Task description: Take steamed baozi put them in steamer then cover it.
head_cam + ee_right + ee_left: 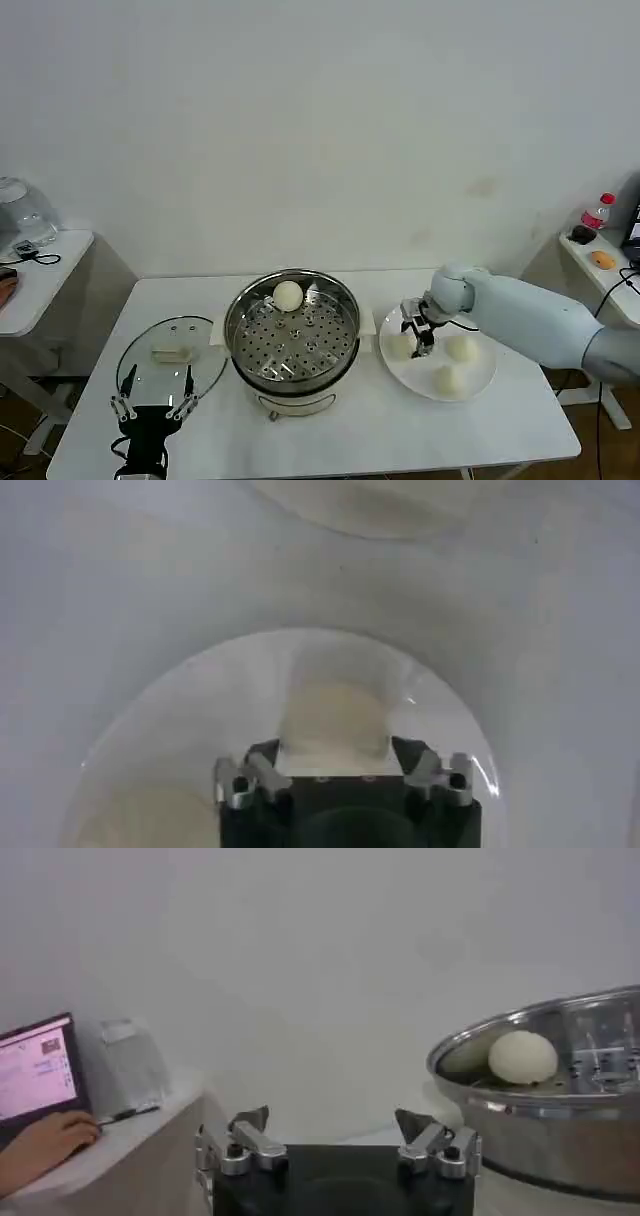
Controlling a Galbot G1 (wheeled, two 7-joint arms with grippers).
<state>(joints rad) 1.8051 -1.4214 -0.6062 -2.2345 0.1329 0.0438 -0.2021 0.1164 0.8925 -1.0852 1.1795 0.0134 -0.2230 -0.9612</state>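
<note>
The right gripper (335,752) points down over a round flat white plate (180,720). Its two fingers are spread wide on both sides of one soft cream-white round bun (335,715) lying on the plate.

Four steamed baozi are in sight. One baozi (288,294) sits inside the steamer (292,338). Three more rest on the white plate (437,366): one at the plate's left side (402,346) under the right gripper (420,335), one farther right (461,348), and one nearest the front edge (447,379). There is one steamer, one plate, and one glass cover (172,357). Two grippers are counted, the second being the left gripper (152,404). One white table (350,430) holds everything.
</note>
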